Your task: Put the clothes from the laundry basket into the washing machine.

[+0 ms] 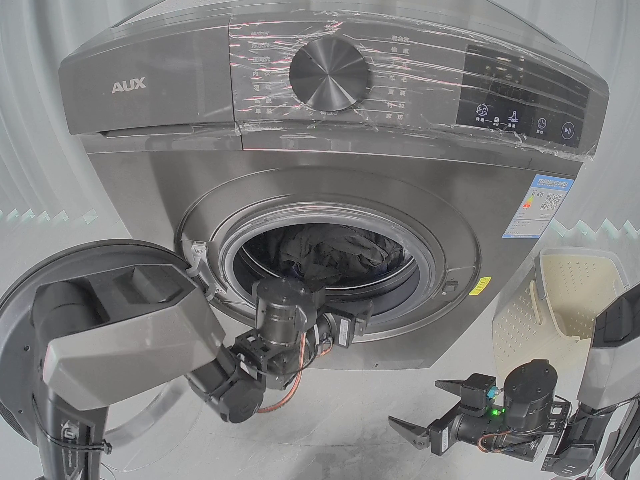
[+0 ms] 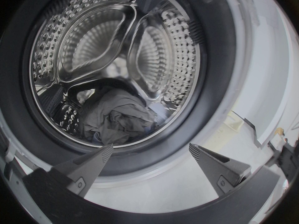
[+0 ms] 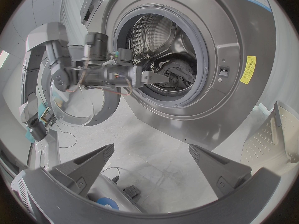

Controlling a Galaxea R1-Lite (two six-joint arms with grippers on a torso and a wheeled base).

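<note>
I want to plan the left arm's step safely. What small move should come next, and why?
Probably draw the left pincer straight back from the door opening of the washing machine: it is open and empty, the dark clothes already lie in the drum, and the laundry basket looks empty.

The drum (image 2: 93, 47) stands open — clothes (image 2: 115, 119) (heaped low) leave room above.

Bright, even light out here; ahead of my left gripper (image 2: 150, 145) the washing machine drum (image 2: 93, 41) glints with glare, picture corners bowed black.
</note>
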